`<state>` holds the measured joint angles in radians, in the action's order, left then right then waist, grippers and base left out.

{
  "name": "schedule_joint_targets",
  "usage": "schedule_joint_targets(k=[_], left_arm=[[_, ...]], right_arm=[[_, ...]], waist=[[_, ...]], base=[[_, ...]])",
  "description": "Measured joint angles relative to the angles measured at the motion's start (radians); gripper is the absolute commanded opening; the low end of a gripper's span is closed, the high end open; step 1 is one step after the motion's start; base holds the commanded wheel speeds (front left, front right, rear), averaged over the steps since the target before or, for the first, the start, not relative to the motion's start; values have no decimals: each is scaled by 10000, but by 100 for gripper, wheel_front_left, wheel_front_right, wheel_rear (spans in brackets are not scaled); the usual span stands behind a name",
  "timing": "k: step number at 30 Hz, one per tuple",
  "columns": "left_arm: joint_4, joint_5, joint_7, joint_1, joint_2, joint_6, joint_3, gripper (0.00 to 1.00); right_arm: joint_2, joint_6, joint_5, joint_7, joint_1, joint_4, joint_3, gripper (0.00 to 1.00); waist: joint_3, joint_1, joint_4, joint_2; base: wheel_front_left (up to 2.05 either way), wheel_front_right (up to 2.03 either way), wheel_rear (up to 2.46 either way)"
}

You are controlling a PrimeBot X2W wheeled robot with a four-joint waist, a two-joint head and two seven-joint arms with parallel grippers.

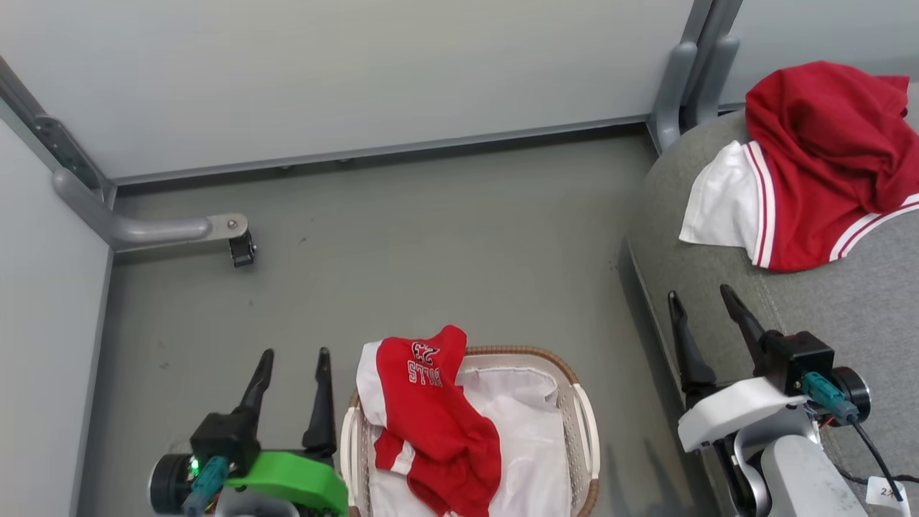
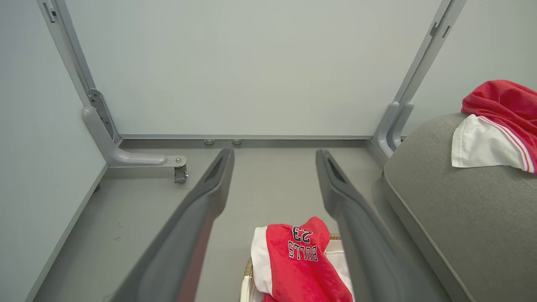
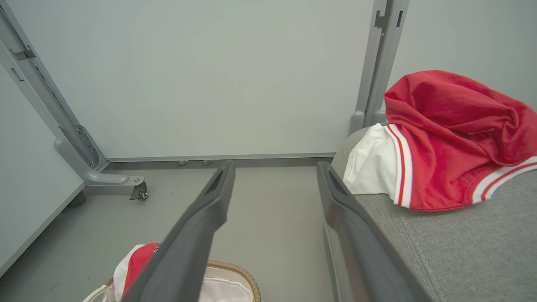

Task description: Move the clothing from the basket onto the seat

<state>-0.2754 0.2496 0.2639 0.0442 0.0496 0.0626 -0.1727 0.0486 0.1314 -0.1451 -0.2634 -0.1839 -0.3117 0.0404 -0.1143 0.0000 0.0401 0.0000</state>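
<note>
A red garment printed "BULLS 23" (image 1: 431, 420) lies draped over the far left rim of the white basket (image 1: 583, 424), which stands on the floor at the bottom centre. The same jersey (image 2: 300, 264) shows between my left fingers in the left wrist view. Another red garment with white panel and striped trim (image 1: 811, 165) lies crumpled on the grey seat (image 1: 847, 309) at the right. My left gripper (image 1: 294, 355) hangs open just left of the basket, holding nothing. My right gripper (image 1: 702, 294) stands open at the seat's front edge, below the garment and apart from it.
Pale partition walls (image 1: 359, 72) close the floor at the back and left. A grey bracket foot with a caster (image 1: 240, 248) juts from the left wall. An upright grey post (image 1: 689, 79) stands behind the seat's corner. Bare grey floor (image 1: 445, 251) lies between basket and back wall.
</note>
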Motion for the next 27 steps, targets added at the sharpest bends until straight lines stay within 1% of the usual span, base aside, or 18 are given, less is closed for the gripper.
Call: schedule_joint_targets(k=[6,9,12,20,22,27], left_arm=[[-945,-299,-2,886,2,244,-1014,100],[-1666,-552,0,1503,0,314,-1653,100],[-2558,-552,-2,2182,-4,395,-2437,100],[-5101,15,0,3973,-13,399,-4172,100],[-5683,336,0,4398,-13,382,-4585,100],[-6556,1177,-153,5325,-19,324,-5547,100]], right_arm=[[0,0,257,0,-430,240,-215,100],[-2,0,424,2,-698,385,-293,100],[0,0,600,2,-1029,533,-343,100],[-2,0,872,2,-1818,1007,-357,100],[2,0,934,0,-2038,1124,-357,100],[2,0,974,2,-2480,1394,-349,100]], waist=[[-633,0,1,0],[-1021,0,-4,0],[-1481,0,-25,0],[-2770,1,-157,0],[-3156,0,-212,0],[-4069,1,-365,0]], base=[[0,0,0],[0,0,0],[0,0,0],[0,0,0],[0,0,0],[0,0,0]])
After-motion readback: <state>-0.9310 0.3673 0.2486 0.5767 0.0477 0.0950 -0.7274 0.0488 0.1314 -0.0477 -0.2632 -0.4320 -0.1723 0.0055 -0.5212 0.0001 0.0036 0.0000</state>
